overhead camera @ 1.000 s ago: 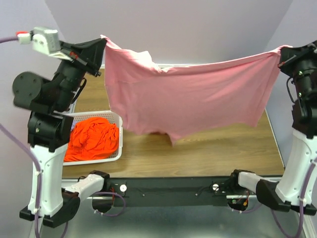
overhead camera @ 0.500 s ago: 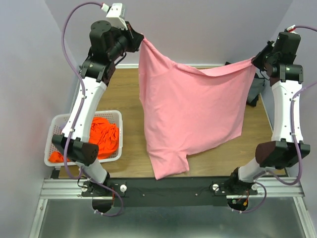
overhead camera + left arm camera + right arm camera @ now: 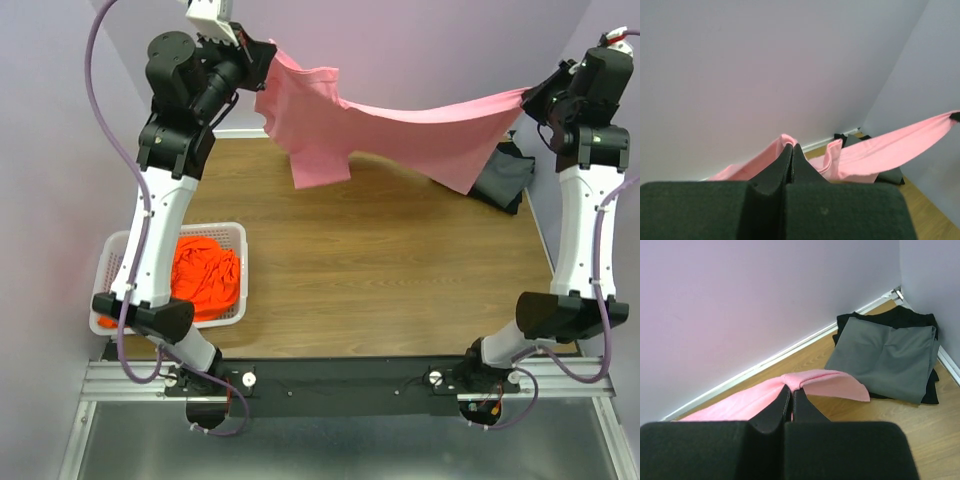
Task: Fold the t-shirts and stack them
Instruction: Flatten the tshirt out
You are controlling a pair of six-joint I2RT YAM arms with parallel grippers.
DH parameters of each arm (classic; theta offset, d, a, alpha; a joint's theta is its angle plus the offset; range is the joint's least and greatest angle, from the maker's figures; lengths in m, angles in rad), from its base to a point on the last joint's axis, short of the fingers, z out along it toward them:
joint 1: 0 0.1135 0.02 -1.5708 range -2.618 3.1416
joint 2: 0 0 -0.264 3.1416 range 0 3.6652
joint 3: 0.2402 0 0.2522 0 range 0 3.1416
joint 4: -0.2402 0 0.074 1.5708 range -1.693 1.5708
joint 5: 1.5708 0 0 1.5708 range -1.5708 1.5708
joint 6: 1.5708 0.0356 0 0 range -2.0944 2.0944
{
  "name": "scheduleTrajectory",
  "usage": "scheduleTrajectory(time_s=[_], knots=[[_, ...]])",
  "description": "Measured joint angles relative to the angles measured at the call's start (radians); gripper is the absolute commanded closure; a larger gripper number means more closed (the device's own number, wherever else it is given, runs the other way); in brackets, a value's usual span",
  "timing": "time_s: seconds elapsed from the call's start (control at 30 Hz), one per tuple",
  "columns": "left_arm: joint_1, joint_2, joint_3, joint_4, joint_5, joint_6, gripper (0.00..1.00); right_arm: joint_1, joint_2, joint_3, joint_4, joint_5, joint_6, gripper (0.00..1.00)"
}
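A light pink t-shirt hangs stretched in the air across the back of the table, held at both ends. My left gripper is shut on its left corner, high near the back wall. At the far right my right gripper is shut on the other corner. A sleeve droops below the left end. Folded dark grey and black t-shirts lie stacked in the back right corner. A bright orange t-shirt lies crumpled in the basket.
A white slotted plastic basket stands at the table's front left, beside the left arm's base. The wooden tabletop spreads under the hanging shirt. Lilac walls close in the back and both sides.
Both arms have swung down and sideways. The pink shirt, hanging down over the table before, is now pulled out nearly flat and high at the back.
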Motion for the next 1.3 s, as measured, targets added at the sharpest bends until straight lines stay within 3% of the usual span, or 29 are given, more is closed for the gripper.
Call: scheduleTrajectory(time_s=[0.37, 0.6, 0.8, 0.93, 1.1, 1.3], knots=[[-0.006, -0.467, -0.356, 0.042, -0.025, 0.074, 1.0, 0.0, -0.422, -0.133, 0.008, 0.033, 0.032, 0.98], [-0.006, -0.624, -0.338, 0.044, -0.033, 0.074, 1.0, 0.0, -0.633, -0.14, 0.007, 0.108, 0.043, 0.98], [-0.008, -0.59, -0.208, -0.023, -0.03, 0.073, 1.0, 0.0, -0.646, -0.062, -0.053, 0.188, 0.037, 0.99], [-0.011, -0.563, -0.192, -0.027, -0.019, 0.07, 1.0, 0.0, -0.648, -0.095, -0.072, 0.219, 0.049, 0.99], [-0.011, -0.472, -0.203, -0.001, 0.025, 0.062, 1.0, 0.0, -0.638, -0.28, -0.081, 0.254, 0.104, 0.98], [-0.012, -0.23, -0.315, 0.084, 0.05, 0.064, 1.0, 0.0, -0.553, -0.558, -0.003, 0.298, 0.137, 0.98]])
